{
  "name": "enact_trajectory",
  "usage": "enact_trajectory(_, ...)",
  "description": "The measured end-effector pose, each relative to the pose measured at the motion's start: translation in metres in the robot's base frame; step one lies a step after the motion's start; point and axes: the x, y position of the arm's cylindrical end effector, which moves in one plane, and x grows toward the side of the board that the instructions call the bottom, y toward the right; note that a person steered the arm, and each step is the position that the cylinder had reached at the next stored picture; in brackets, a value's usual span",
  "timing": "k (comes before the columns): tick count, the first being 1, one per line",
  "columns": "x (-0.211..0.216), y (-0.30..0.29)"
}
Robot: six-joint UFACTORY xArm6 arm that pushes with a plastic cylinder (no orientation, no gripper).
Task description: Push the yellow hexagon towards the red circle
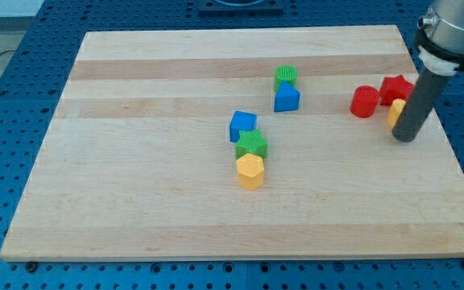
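Note:
The yellow hexagon [250,171] lies near the middle of the wooden board [135,161]. It touches a green star-like block [251,145] just above it. The red circle [365,102] lies at the view's right, far from the hexagon, next to a red star-like block [396,89]. My tip [405,138] rests on the board at the far right, just below and right of the red circle. It stands beside a second yellow block [394,113] that the rod partly hides. The tip is far right of the yellow hexagon.
A blue block [243,125] sits above the green star-like block. A green round block [285,77] and a blue block [287,98] sit together toward the view's top. The board's right edge is close to my tip.

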Motion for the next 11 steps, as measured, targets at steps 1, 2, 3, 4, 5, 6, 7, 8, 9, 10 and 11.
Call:
enact_trajectory(1,-0.012,0.001)
enact_trajectory(2,-0.004,0.004)
enact_trajectory(3,0.055,0.004)
enact_trajectory(4,0.112,-0.029)
enact_trajectory(5,0.137,-0.117)
enact_trajectory(6,0.131,-0.219)
enact_trajectory(7,0.097,-0.271)
enact_trajectory(8,0.082,-0.259)
enact_trajectory(9,0.081,-0.204)
enact_trajectory(10,0.070,-0.155)
enact_trajectory(11,0.055,-0.121)
